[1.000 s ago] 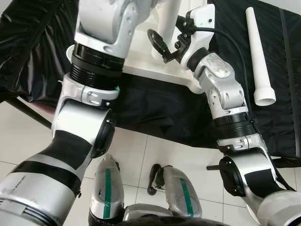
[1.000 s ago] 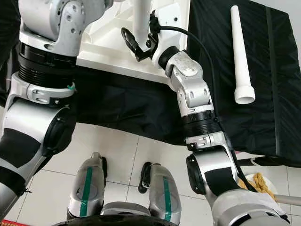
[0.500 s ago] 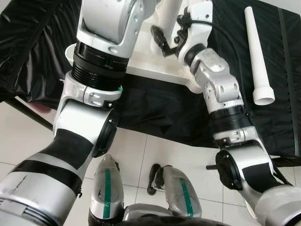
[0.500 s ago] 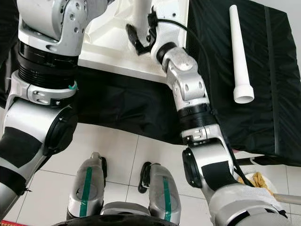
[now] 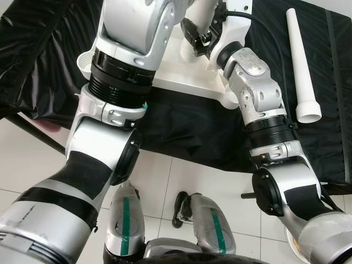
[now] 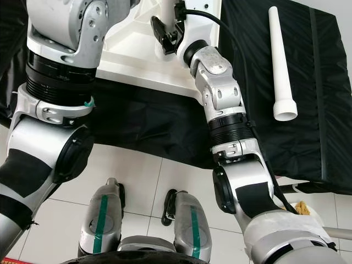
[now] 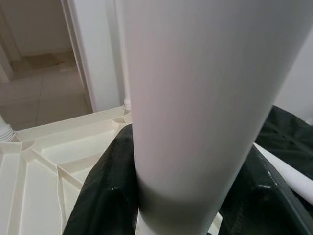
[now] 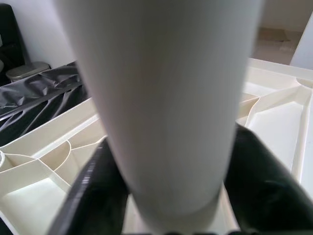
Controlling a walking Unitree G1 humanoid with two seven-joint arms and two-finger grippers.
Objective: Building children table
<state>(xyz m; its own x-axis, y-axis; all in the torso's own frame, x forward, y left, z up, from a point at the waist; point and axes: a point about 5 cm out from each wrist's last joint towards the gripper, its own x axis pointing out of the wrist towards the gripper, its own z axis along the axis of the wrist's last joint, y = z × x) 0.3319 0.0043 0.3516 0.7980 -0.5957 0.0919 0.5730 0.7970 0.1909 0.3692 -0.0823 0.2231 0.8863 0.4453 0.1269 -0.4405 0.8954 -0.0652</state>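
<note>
On the far upturned white tabletop (image 6: pixel 126 49), right claw (image 6: pixel 165 34) and left claw (image 7: pixel 171 196) each pinching an upright white leg (image 7: pixel 205 98), spare leg (image 6: pixel 279 60) lying right.

Cut off by the top edge: the upright leg (image 6: pixel 166 14) and most of the upturned white tabletop (image 6: pixel 132 52), its left part behind the left arm (image 5: pixel 129 44), and the left gripper beyond view there, with the right gripper (image 6: pixel 165 34) half masked by its own wrist.
</note>
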